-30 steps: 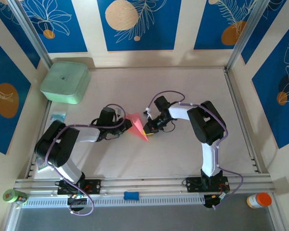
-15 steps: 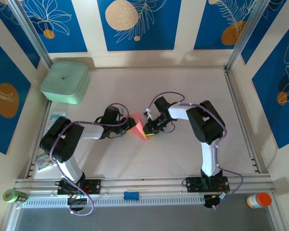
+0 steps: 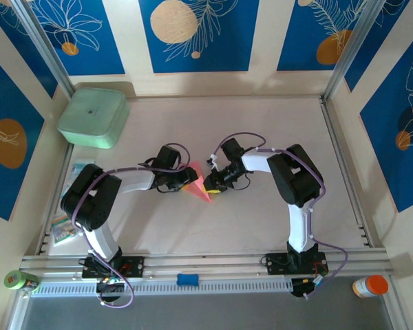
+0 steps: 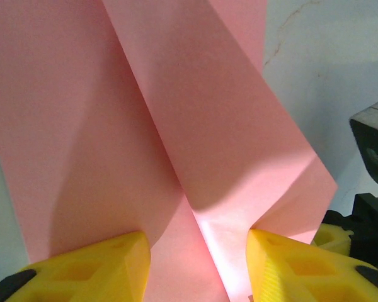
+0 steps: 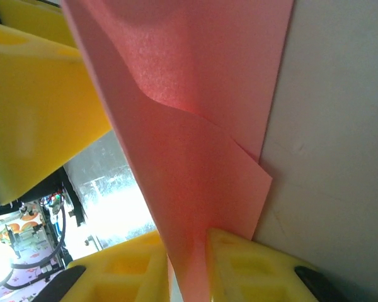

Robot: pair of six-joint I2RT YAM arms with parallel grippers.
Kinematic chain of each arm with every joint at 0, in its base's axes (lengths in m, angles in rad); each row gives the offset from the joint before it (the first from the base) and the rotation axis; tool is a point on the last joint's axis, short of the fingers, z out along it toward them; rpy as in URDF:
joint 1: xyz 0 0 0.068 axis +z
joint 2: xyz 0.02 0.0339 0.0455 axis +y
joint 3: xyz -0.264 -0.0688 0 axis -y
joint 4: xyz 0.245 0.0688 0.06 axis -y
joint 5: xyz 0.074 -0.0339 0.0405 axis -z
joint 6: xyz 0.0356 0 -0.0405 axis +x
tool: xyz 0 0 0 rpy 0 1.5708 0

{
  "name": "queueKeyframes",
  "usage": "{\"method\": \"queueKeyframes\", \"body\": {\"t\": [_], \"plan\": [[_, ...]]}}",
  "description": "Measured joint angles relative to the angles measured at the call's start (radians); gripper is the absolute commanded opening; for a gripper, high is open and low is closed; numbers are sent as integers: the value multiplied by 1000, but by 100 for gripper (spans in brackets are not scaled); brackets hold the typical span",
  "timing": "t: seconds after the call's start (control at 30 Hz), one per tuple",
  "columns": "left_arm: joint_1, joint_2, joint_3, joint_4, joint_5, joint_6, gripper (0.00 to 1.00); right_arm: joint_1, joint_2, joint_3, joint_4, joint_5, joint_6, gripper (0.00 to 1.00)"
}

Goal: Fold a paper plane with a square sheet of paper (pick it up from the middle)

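Pink square sheet of paper [image 3: 200, 185] (folded into a pointy triangle) lies well right of the mint-green box [image 3: 93, 117], nearer the arms. Left gripper [image 4: 198, 245] has its jaws apart, paper lying between them. Right gripper [image 5: 188, 245] has paper in a narrow gap, can't tell if it's pinched
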Motion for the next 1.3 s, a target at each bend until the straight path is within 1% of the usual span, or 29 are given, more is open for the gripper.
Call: {"method": "queueKeyframes", "body": {"t": [0.33, 0.63, 0.9, 1.03, 1.1, 1.2, 1.3], "plan": [[-7, 23, 56, -85, -12, 11, 51, 3, -19, -33, 59, 11, 86, 21], [-9, 28, 70, -105, -15, 26, 51, 13, -21, -49, 80, 22, 124, 9], [-13, 19, 83, -120, -15, 33, 52, 11, -20, -62, 102, 21, 154, 6], [-12, -23, 77, -124, -27, 35, 52, 10, -20, -62, 101, 21, 159, 6], [-10, -67, 58, -97, -27, 35, 49, 10, -19, -62, 101, 21, 160, 6], [-7, -119, 16, -29, -8, 36, 42, 10, -18, -61, 100, 21, 160, 6], [-5, -119, -15, 51, 32, 32, 34, 10, -16, -56, 94, 21, 160, 6]]}}
